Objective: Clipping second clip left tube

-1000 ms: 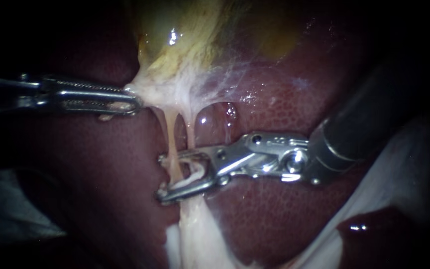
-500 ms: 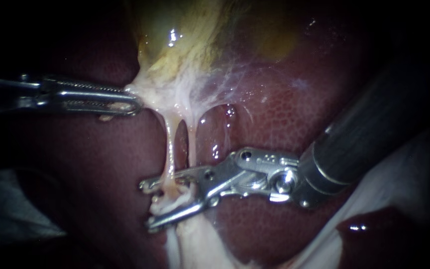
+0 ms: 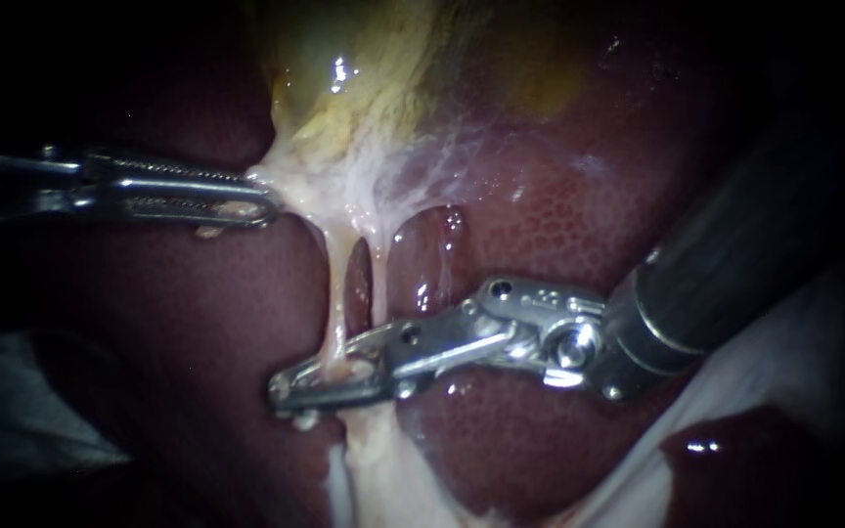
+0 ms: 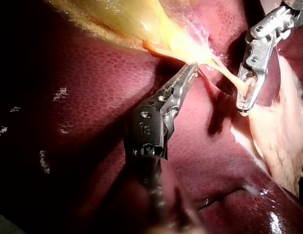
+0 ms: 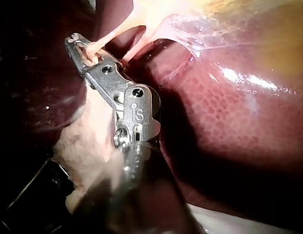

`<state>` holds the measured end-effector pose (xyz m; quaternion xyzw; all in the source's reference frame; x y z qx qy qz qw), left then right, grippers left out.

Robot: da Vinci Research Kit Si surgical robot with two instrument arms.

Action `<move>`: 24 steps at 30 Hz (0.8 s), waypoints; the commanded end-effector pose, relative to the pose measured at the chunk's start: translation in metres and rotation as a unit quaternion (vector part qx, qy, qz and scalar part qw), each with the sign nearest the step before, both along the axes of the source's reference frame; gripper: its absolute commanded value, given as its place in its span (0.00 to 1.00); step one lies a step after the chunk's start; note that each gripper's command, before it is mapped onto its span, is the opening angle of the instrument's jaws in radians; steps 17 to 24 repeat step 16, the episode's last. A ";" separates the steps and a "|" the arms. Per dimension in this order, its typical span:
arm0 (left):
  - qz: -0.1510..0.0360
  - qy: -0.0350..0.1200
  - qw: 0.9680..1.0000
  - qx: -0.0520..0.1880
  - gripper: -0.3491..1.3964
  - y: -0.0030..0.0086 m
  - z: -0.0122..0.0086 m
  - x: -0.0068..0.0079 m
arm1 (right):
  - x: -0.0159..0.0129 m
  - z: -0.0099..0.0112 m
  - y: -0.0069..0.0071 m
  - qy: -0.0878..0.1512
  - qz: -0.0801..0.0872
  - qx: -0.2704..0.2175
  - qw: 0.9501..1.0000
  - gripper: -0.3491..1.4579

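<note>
The right instrument [image 3: 286, 391] has its jaws clamped on the left tube [image 3: 336, 293]. They grip it at its lower end, just above where it runs into a pale fatty mass [image 3: 374, 460]. The tube sits partway back from the jaw tips, and no clip can be made out between them. The right tube [image 3: 378, 284] runs just beside it and meets the same jaws nearer the hinge; whether it lies inside them is unclear. Both tubes rise to whitish tissue [image 3: 344, 186] under the gallbladder [image 3: 364, 88]. The left instrument [image 3: 268, 203] is closed on that tissue's edge. Dark red liver [image 3: 540, 225] lies behind.
</note>
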<state>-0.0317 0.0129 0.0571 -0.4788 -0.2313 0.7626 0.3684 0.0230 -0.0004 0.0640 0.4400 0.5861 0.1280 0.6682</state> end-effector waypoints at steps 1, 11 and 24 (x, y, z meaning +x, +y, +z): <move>0.000 0.000 1.000 0.000 0.00 0.0000 0.0000 0.0000 | 0.0000 0.0000 0.0000 -0.001 -0.001 0.004 1.000 0.00; 0.000 0.000 1.000 0.000 0.00 0.0000 0.0001 0.0000 | -0.0001 0.0000 0.0000 -0.001 -0.002 0.007 1.000 0.00; 0.000 0.000 1.000 0.000 0.00 0.0000 0.0001 -0.0001 | -0.0001 0.0000 0.0000 -0.002 -0.001 0.006 1.000 0.00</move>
